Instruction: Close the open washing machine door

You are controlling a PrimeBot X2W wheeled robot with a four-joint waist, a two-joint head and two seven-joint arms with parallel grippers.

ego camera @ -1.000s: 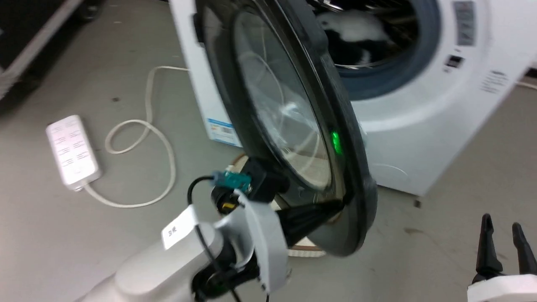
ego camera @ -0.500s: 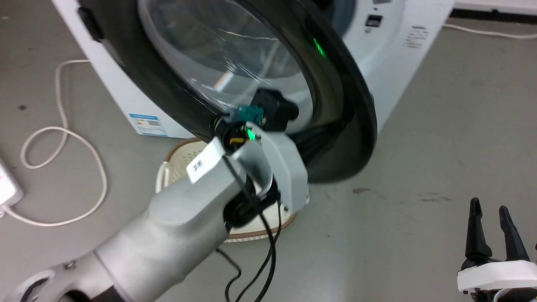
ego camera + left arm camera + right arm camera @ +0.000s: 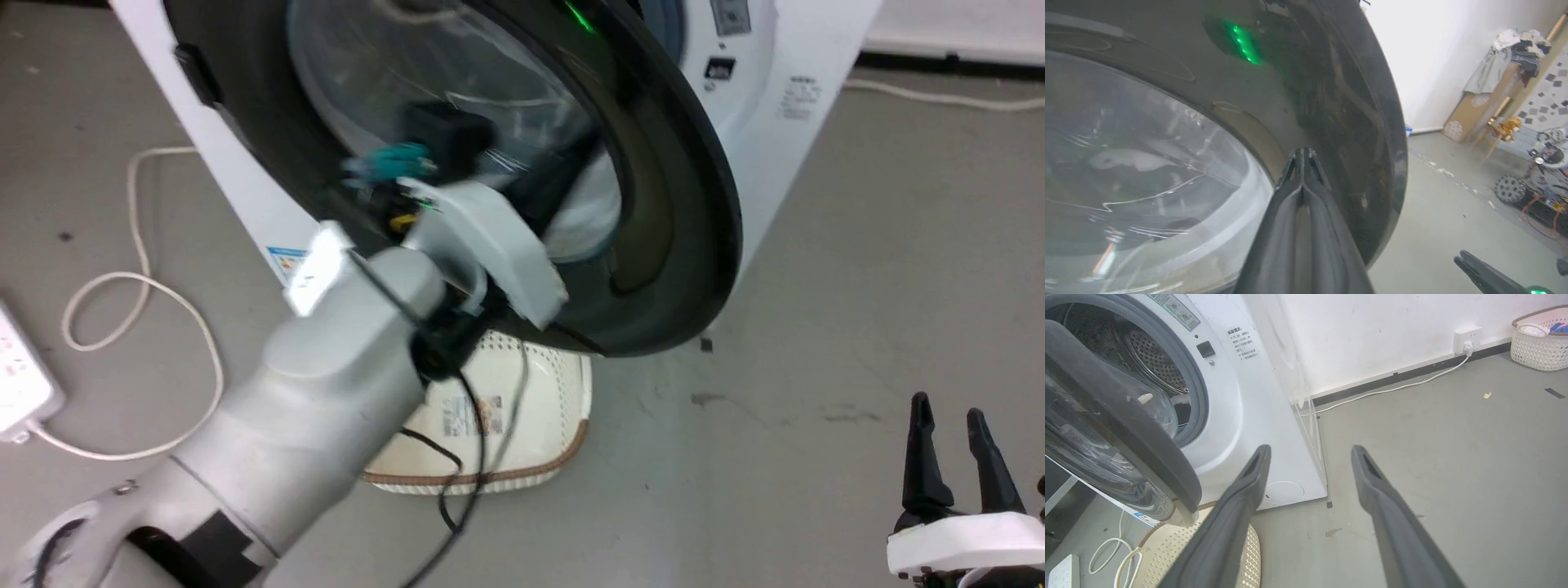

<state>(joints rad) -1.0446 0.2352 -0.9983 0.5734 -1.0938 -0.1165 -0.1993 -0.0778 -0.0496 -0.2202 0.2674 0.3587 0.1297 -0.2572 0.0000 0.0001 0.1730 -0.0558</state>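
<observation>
Left wrist view: apparently pushing door (image 3: 1331, 102) with left jaws pressed together, right jaws spread aside; next, draw left gripper back from the door.

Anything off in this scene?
Basket lies on the floor directly under the half-open door, in front of the machine. Clearance to the door's lower edge is unclear; it might catch.

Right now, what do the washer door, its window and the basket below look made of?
Washing machine door: likely glossy black plastic; mirrors a green light.
Window: clear glass or plastic, unsure which; streaky glints, pale shapes seen through.
Basket: matte cream plastic, probably; moulded rows of holes, brown rim band.
</observation>
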